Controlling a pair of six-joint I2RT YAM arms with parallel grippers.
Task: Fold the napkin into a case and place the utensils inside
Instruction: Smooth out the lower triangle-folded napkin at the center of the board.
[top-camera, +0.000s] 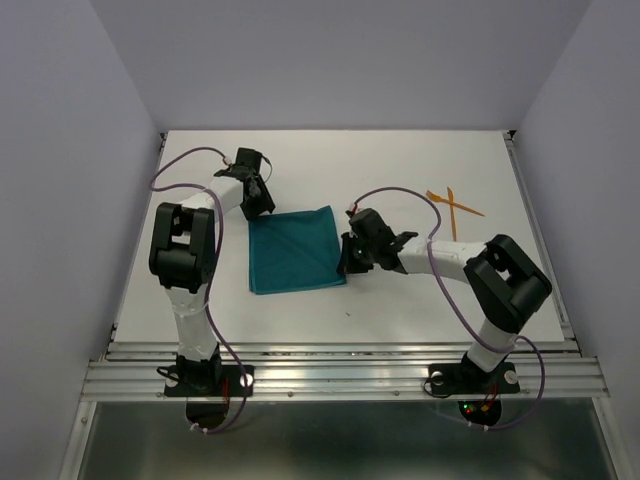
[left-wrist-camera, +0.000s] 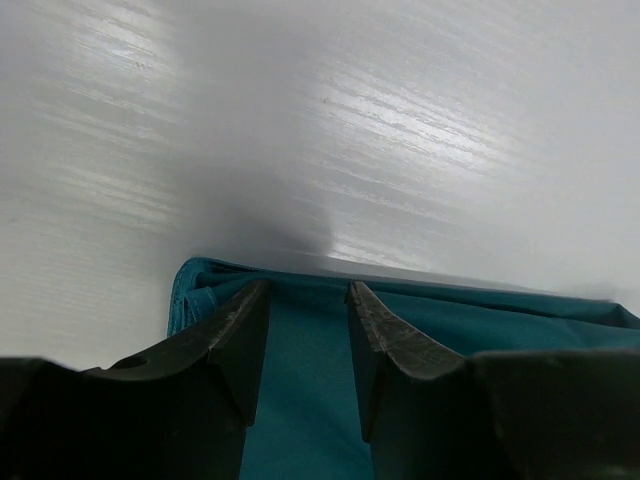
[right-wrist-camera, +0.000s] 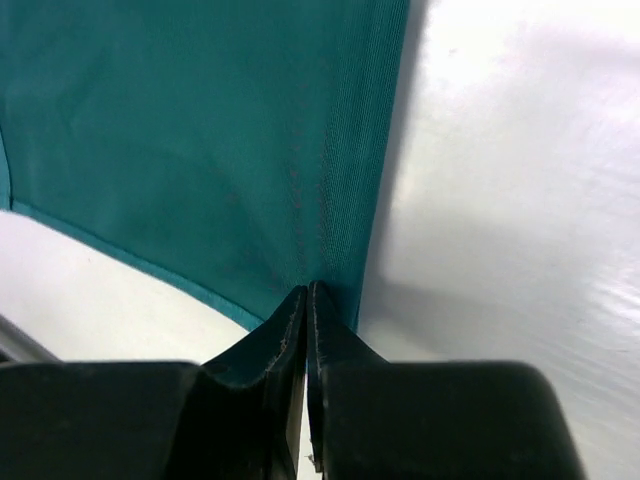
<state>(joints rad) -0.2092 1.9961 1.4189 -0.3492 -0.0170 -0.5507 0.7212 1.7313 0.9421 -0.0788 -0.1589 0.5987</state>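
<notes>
Right gripper (right-wrist-camera: 306, 292), wrist view: jaws pressed together, hem of the napkin (right-wrist-camera: 200, 150) pinched between the tips. Teal cloth spreads from the pinch toward 12 and 10 o'clock. Bare table (right-wrist-camera: 520, 200) shows at 2 o'clock, with a shadow along the cloth's edge.

Left gripper (left-wrist-camera: 308, 290), wrist view: fingers (left-wrist-camera: 245, 320) set narrowly apart, teal cloth visible in the gap and under both tips. Not clamped. The cloth's corner sits at 9 o'clock of the tips, with its far edge just beyond them.

Top view: napkin (top-camera: 293, 250) lies as a rough square near mid-table (top-camera: 400, 170).
- Left gripper (top-camera: 260, 203) is at the square's 11 o'clock corner.
- Right gripper (top-camera: 349, 262) is on the right edge, at about 4 o'clock.
- Utensils (top-camera: 452, 207), two orange pieces crossed in an X, lie on the table at 2 o'clock from the napkin. They are well apart from it and close to the right wall.
- Too small to tell which piece is the fork.
</notes>
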